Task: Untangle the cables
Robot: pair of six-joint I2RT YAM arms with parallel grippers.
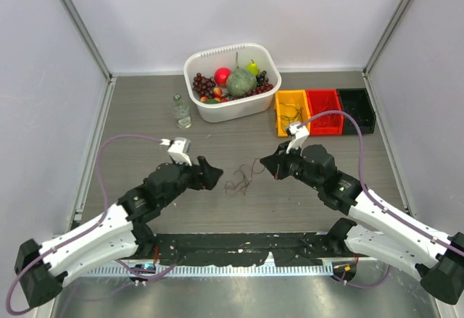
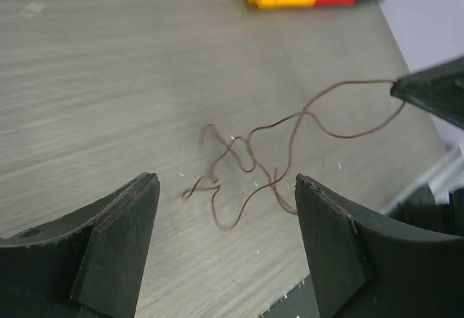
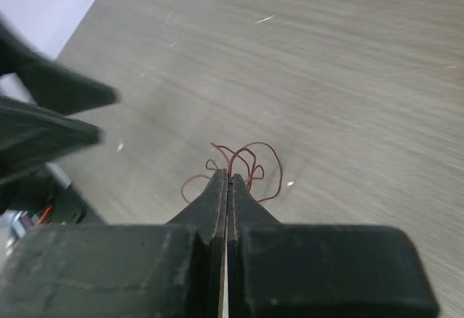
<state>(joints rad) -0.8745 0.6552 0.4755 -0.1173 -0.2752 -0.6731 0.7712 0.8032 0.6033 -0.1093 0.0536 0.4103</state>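
The right gripper (image 3: 228,179) pinches a strand of the thin reddish-brown cables (image 2: 245,160); the wide-open left gripper (image 2: 226,186) likely must grasp another loop next.

Both arms reach forward from the near edge and bend inward, so the two grippers face each other well above the table. The left gripper (image 1: 215,172) has its fingers (image 2: 123,216) spread wide. The right gripper (image 1: 265,163) has its fingers (image 3: 217,195) pressed flat together, seemingly nipping a strand of the cables (image 1: 241,179) at the tip.
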